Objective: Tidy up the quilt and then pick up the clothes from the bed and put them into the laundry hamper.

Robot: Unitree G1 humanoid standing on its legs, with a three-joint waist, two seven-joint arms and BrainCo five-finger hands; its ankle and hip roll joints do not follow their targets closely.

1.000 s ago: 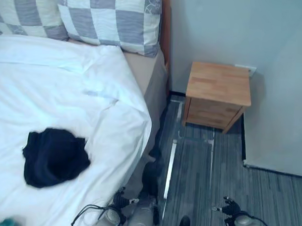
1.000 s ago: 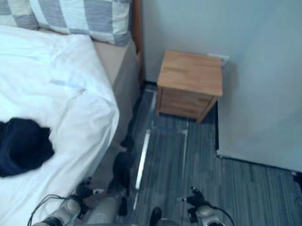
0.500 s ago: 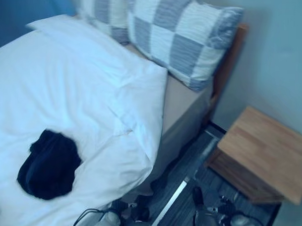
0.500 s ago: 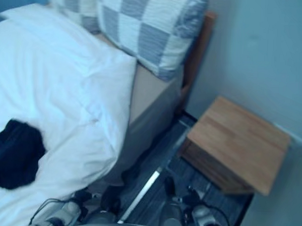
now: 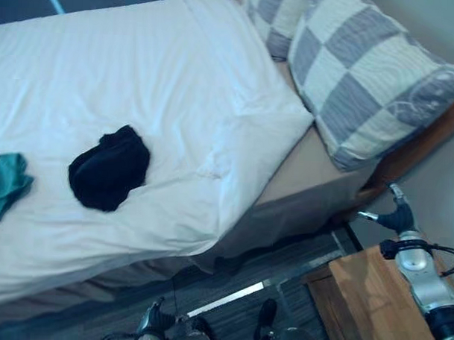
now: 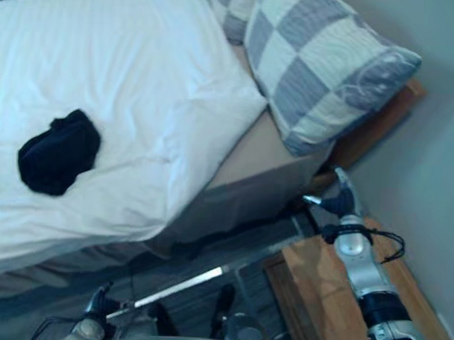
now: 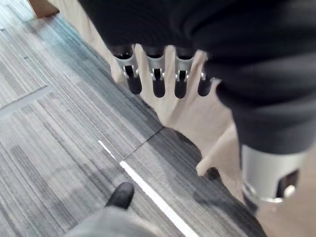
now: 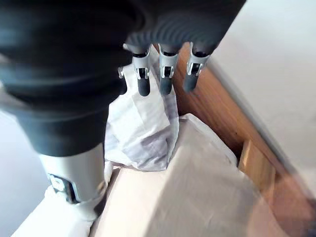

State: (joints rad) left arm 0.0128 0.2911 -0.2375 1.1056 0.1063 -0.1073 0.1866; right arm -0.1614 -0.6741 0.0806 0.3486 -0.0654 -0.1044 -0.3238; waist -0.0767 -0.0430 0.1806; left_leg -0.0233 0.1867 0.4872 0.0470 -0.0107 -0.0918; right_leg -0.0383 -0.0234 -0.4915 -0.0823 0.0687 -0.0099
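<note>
One white quilt [image 5: 140, 100] is carrying two garments, black clothes [image 5: 108, 168] beside a newly visible teal one [image 5: 4, 183], while both hands are hanging released, the right hand [image 5: 393, 214] now raised.

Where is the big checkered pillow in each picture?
Left eye view: the checkered pillow sits at the upper right, leaning on the wooden headboard.
Right eye view: it is at the upper middle to right, again leaning on the headboard.
Left wrist view: floor and the bed's side, no pillow.
Right wrist view: its corner shows just past the right hand, beside the headboard.
Shared landmark: the wooden headboard.
</note>
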